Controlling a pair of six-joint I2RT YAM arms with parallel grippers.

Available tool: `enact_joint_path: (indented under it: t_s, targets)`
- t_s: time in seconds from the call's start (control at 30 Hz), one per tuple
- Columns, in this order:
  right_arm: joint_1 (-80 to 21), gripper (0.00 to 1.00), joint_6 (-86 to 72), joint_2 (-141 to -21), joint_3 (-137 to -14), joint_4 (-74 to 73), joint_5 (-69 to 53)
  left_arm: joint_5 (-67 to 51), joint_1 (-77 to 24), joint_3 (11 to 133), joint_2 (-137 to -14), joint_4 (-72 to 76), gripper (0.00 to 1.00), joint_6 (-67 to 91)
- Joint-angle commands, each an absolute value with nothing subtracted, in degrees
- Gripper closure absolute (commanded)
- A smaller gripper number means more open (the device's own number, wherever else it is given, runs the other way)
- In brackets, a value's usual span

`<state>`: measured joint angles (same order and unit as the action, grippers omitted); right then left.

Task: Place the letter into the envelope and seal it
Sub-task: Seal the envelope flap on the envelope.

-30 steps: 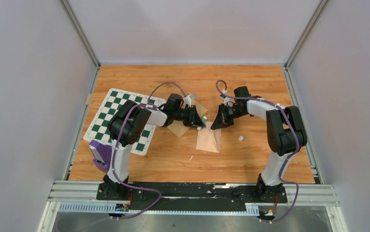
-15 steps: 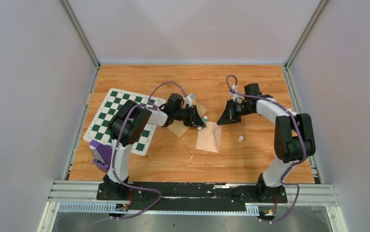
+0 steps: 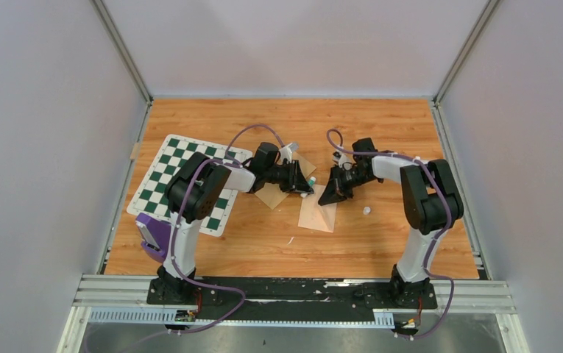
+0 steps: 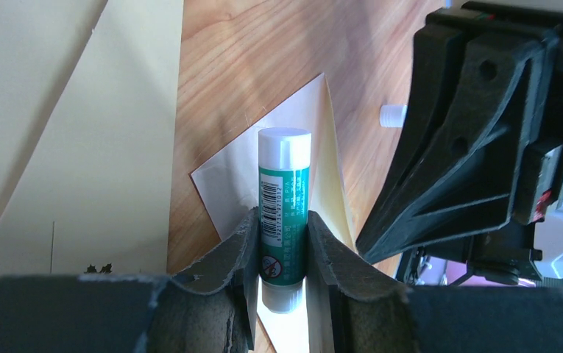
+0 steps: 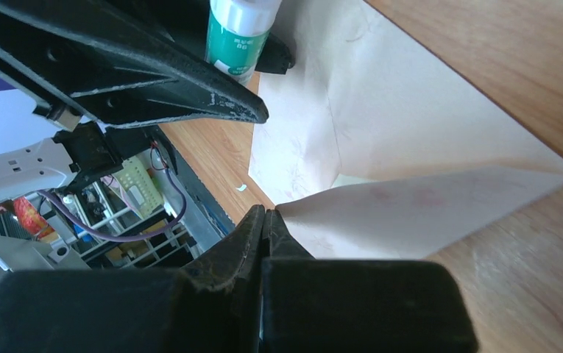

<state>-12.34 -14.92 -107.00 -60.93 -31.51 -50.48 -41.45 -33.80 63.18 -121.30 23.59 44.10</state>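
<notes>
My left gripper point(image 3: 304, 185) point(image 4: 282, 217) is shut on a green and white glue stick point(image 4: 284, 176) point(image 3: 310, 182), whose white end points at the envelope. The pale envelope point(image 3: 315, 217) point(image 5: 381, 125) lies on the wooden table with its triangular flap point(image 5: 425, 198) point(image 4: 333, 184) standing up. My right gripper point(image 3: 327, 198) point(image 5: 267, 212) is shut, and its fingertips meet the tip of the raised flap. I cannot tell whether they pinch it. The letter is hidden from view.
A plain tan sheet point(image 3: 271, 195) point(image 4: 79, 162) lies under the left gripper. A small white cap point(image 3: 366, 210) point(image 4: 388, 115) sits right of the envelope. A green checkered mat point(image 3: 168, 176) covers the left side, with a purple object point(image 3: 151, 232) by the left arm's base.
The right gripper swung up and right, away from the envelope, then came back down to the flap's tip. The left gripper and glue stick have stayed put.
</notes>
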Motion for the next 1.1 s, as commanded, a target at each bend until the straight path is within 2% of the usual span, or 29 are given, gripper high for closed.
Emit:
enact_joint_path:
  t_s: [0.0,0.73,1.07]
  targets:
    - [-13.27,1.0,-18.57,-108.53,-61.61,-28.13,-50.26,-37.87,-34.62,62.79,-122.16,20.84,1.0,42.69]
    - [-15.17,1.0,-22.48,-112.73,-60.87,-30.16,-39.76,-37.64,-34.58,62.77,-122.26,20.8,1.0,43.02]
    - [-15.19,1.0,-25.87,-111.18,-63.03,-30.51,-46.31,-37.6,-34.62,62.58,-121.73,20.45,1.0,42.54]
